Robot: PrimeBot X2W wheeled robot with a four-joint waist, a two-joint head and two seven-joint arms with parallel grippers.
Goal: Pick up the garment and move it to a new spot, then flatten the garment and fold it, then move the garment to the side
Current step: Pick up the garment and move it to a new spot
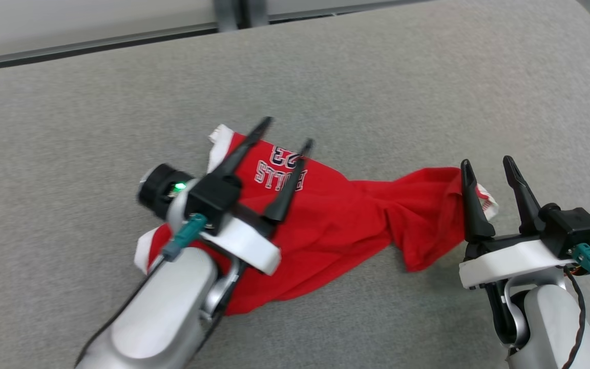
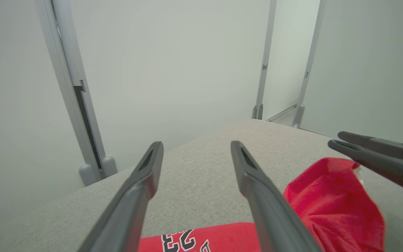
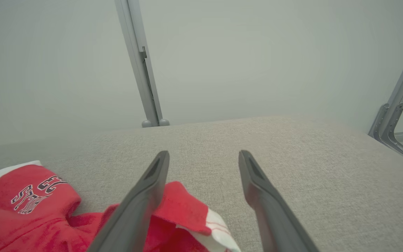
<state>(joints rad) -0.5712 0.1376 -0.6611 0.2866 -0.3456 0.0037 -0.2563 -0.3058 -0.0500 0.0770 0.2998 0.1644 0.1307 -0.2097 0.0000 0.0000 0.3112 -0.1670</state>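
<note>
Grey cloth covers the desk point(image 1: 377, 77), with the garment point(image 1: 336, 215) lying crumpled across its middle. The left end effector point(image 1: 287, 131) hovers spread wide over the lettered end, holding nothing. The right end effector point(image 1: 485, 161), also spread and empty, stands at the white-trimmed end nearer the right edge.

The right tool point(image 3: 204, 155) has its two dark fingers wide apart. The red garment point(image 3: 30, 213) lies crumpled on the grey worktop point(image 3: 310, 168), low on the left. One finger hides part of it. A grey post point(image 3: 142, 70) stands behind.
</note>
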